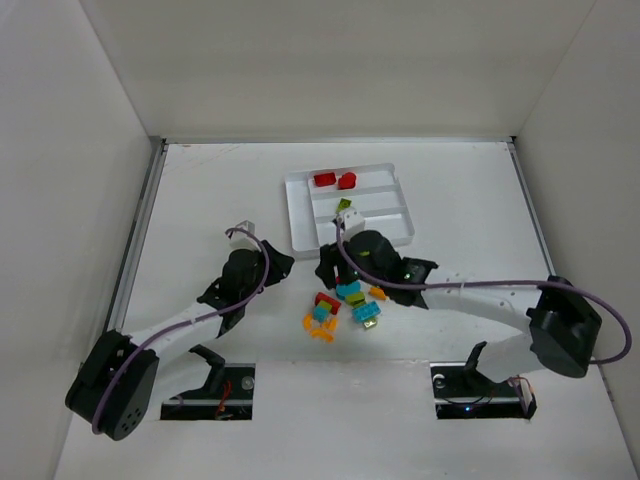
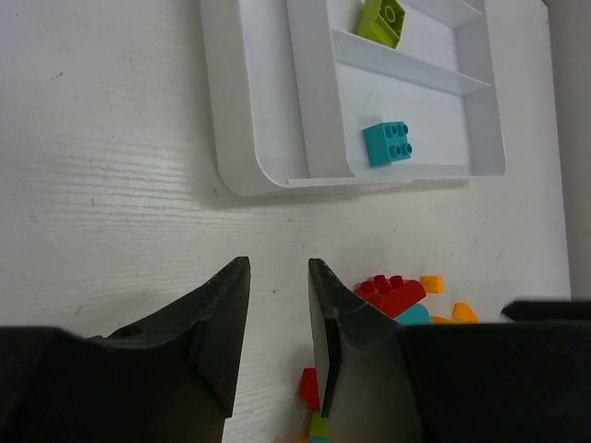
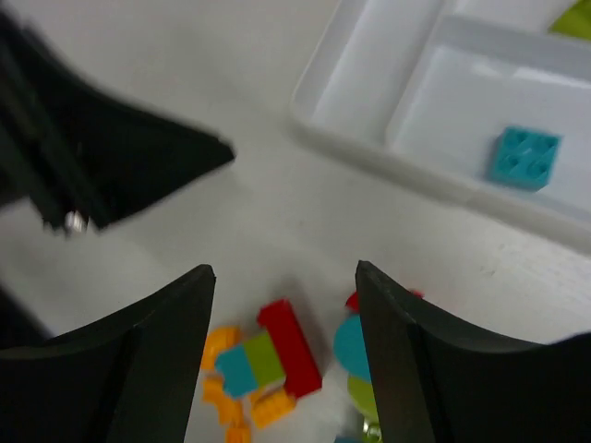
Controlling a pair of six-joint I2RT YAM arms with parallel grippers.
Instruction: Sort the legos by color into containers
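The right arm reaches in from its base, low over the white table [image 1: 200,200], and its wrist tips downward. The right gripper [image 3: 284,272] hangs with its two black fingers [image 3: 175,341] spread wide and nothing between them. Directly under that gap lies a long red plastic brick [image 3: 291,346]. Its long axis slants across the opening from the far left finger side toward the near right one. Against the red brick's left flank sits a short teal-and-lime plastic piece [image 3: 247,365] with small orange plastic bricks [image 3: 222,343] around it. All of these belong to the loose heap of small coloured plastic legos [image 1: 349,292] on the table. The left arm stretches forward and inward with its wrist held low. The left gripper [image 2: 277,266] is parted by a narrow gap and holds nothing, while the heap lies just off its right finger [image 2: 325,318]. Ahead of both grippers sits the white rectangular plastic tray [image 1: 297,215]. Its three long slots run crosswise to the left gripper's pointing direction, and its narrow side slot lies at the end toward that gripper's left. A small square teal-blue plastic brick [image 2: 388,143] rests studs-up in the slot closest to the fingers. A lime green plastic brick [image 2: 383,18] sits in the slot beyond it, turned at a slight angle to the walls. In the farthest slot lie a red plastic brick [image 1: 324,180] and a second red brick [image 1: 347,181], side by side along the slot's length.
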